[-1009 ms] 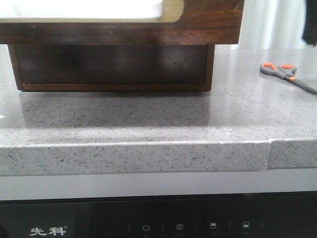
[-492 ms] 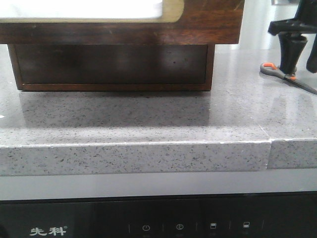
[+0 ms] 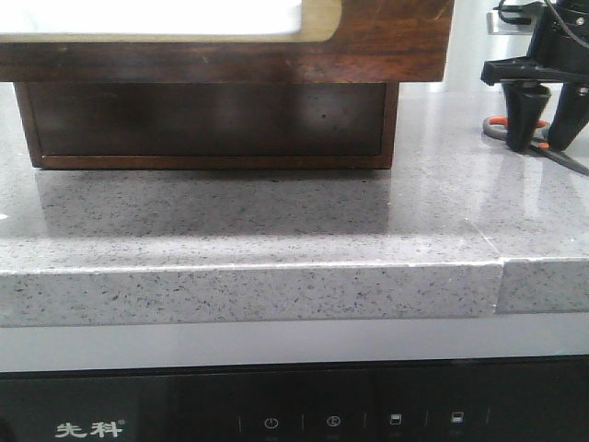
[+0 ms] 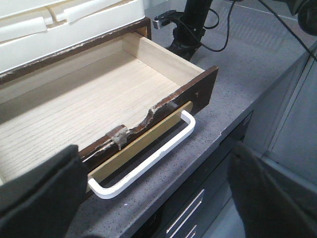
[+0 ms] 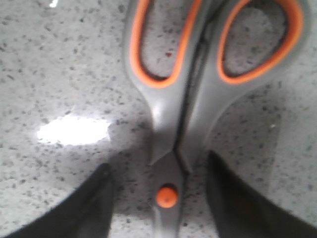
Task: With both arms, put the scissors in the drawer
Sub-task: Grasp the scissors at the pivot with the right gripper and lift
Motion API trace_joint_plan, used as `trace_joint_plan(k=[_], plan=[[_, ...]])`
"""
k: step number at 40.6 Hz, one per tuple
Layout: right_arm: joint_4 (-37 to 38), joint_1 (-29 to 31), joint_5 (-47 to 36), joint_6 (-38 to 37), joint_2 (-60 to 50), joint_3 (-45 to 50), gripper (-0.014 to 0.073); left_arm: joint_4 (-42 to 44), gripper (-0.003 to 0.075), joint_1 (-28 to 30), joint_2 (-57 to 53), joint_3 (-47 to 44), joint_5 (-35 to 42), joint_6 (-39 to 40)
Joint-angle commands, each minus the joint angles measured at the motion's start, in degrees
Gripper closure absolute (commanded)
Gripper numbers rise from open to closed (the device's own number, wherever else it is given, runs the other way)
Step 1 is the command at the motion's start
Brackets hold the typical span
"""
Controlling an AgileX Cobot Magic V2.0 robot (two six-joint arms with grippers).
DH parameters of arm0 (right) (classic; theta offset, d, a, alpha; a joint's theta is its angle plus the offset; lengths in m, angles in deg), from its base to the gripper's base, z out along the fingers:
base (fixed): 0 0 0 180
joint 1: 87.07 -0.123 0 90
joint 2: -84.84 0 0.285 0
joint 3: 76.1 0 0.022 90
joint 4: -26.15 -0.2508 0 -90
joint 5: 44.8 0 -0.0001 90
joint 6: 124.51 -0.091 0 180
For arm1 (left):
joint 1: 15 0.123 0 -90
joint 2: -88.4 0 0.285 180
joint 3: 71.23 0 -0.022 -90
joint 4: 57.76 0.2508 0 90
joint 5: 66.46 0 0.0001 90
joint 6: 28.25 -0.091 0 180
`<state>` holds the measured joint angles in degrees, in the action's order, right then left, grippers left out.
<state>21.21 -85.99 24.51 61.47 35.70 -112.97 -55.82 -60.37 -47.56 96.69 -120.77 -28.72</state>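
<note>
Lying flat on the grey speckled worktop [image 3: 276,221] at the far right, the scissors [image 5: 188,99] have their blades closed; their grey handles with orange inner loops show partly behind the right end effector [image 3: 543,133] in the front view. That end effector stands over the scissors with its two black fingers [image 5: 237,203] spread apart, one on either side of the orange pivot screw [image 5: 167,196], gripping nothing; whether the fingertips touch the worktop cannot be told. The drawer [image 4: 163,106] stands pulled out of the dark wooden cabinet [image 3: 212,120] at the left, well apart from the scissors; its pale wooden interior holds nothing visible, its dark front edge is chipped around the finger notch, and a white bar handle [image 4: 148,161] lies just below that front. The left end effector [image 4: 153,198] hangs near the drawer front, its fingers wide apart and holding nothing. The right arm [image 4: 190,25] rises beyond the drawer's far corner, cables trailing from it.
</note>
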Motion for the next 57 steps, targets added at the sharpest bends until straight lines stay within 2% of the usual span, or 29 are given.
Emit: trace_joint_plan(k=[1,7,11,22,39,49,57], plan=[[-0.6,0.3,-1.0,0.8,-2.5,-1.9,0.0328,-0.4,0.0156,-0.4,0.6,1.7,4.7,0.5],[-0.7,0.3,-1.0,0.8,-2.5,-1.9,0.0459,-0.4,0.0156,-0.4,0.6,1.7,4.7,0.5],[-0.7,0.3,-0.7,0.8,-2.7,-1.9,0.0500,-0.4,0.0156,-0.4,0.6,1.7,4.7,0.5],[-0.7,0.3,-0.2,0.8,-7.4,-1.9,0.0503,-0.4,0.0156,-0.4,0.6,1.7,4.7,0.5],[-1.0,-0.7,-0.5,2.6,-23.0,-1.9,0.0503,-0.4,0.0156,-0.4,0.6,1.7,4.7,0.5],[-1.1,-3.8,-1.8,3.0,-31.8,-1.9,0.0503,-0.4,0.0156,-0.4,0.6,1.7,4.7,0.5],[-1.1,-8.7,-3.0,3.9,-38.4,-1.9,0.0503,-0.4,0.0156,-0.4,0.6,1.7,4.7,0.5]])
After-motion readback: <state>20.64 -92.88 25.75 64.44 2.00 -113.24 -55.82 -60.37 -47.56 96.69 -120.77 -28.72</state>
